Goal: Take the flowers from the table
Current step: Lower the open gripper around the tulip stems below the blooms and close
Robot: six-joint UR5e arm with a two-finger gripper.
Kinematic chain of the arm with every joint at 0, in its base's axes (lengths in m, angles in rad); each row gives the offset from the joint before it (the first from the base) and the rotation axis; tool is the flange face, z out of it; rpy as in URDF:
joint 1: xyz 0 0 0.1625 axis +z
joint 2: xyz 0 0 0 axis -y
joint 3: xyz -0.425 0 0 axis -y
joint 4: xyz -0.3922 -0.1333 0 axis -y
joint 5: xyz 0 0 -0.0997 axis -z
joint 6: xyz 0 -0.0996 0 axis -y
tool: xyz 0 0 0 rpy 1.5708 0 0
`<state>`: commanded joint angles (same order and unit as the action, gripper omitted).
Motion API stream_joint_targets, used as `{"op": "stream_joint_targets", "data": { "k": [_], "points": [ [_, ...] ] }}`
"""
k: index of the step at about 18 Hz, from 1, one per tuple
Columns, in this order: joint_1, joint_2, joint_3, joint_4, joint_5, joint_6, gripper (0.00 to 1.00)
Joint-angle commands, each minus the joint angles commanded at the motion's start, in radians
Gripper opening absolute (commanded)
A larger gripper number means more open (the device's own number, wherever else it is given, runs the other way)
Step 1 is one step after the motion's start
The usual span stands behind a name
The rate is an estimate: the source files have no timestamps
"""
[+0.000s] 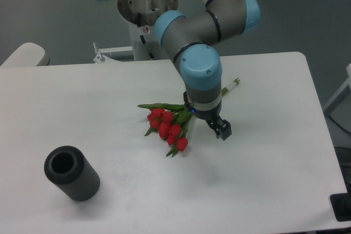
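The flowers (167, 125) are a small bunch of red tulip buds with green leaves, lying on the white table (263, 179) near its middle. Their stems run up and right, pass under my wrist, and the stem ends show beyond it (235, 84). My gripper (206, 124) points down over the stems just right of the buds. Its jaws stand apart. One dark fingertip (224, 130) shows right of the stems; the other shows at the left side of my wrist. The stems lie well below the fingers and I see no grip on them.
A dark grey hollow cylinder (72, 173) lies at the front left of the table. The arm's base and mount (143, 4) stand behind the table's far edge. A black object (343, 207) sits off the table's front right corner.
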<state>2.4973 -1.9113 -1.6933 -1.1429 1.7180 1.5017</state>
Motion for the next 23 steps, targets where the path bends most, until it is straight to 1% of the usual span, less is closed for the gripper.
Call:
{"op": "stream_joint_targets", "data": {
  "k": [2, 4, 6, 8, 10, 13, 17, 23],
  "points": [
    [-0.002, 0.0, -0.052, 0.017, 0.002, -0.006, 1.0],
    [0.011, 0.003, -0.071, 0.055, 0.002, 0.0, 1.0],
    [0.014, 0.003, -0.095, 0.063, 0.003, 0.003, 1.0],
    [0.012, 0.002, -0.1, 0.063, 0.003, 0.003, 1.0],
    [0.011, 0.002, -0.127, 0.068, 0.005, -0.005, 1.0],
    [0.017, 0.003, -0.176, 0.13, 0.006, -0.003, 1.0],
    [0.015, 0.003, -0.193, 0.137, 0.006, -0.014, 1.0],
    [0.011, 0.014, -0.247, 0.16, 0.006, -0.017, 1.0]
  ]
}}
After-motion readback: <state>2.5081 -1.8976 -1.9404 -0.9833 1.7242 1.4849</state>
